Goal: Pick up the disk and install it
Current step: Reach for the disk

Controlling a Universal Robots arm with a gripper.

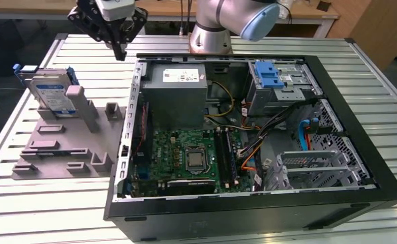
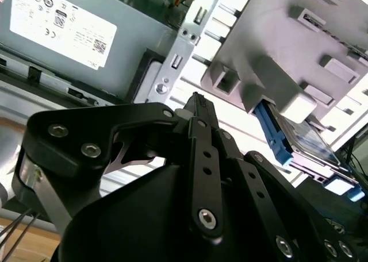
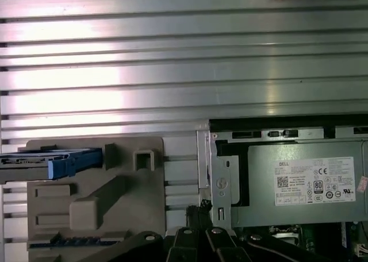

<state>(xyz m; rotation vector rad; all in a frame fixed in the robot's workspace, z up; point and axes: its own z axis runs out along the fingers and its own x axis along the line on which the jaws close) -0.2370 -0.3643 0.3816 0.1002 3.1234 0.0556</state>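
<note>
The disk [image 1: 52, 94] stands on edge in a grey holder [image 1: 62, 152] on the exterior view's left, a silver drive with a white-and-blue label in a blue carrier. My gripper [image 1: 120, 52] hangs above the table between the holder and the open computer case [image 1: 252, 203], to the right of and behind the disk and apart from it. Its black fingers are shut together with nothing between them. The second wrist view has the fingertips [image 2: 198, 104] over the case's edge and the disk [image 2: 302, 137] beyond them. In the first wrist view the disk [image 3: 54, 161] lies far from the gripper [image 3: 199, 207].
The case lies open on a slatted metal table [image 1: 42, 203]. Inside are a grey power supply box [image 1: 178, 94], a motherboard [image 1: 184, 157], cables, and a metal drive cage with a blue latch [image 1: 271, 76]. The arm's base [image 1: 212, 30] stands behind the case.
</note>
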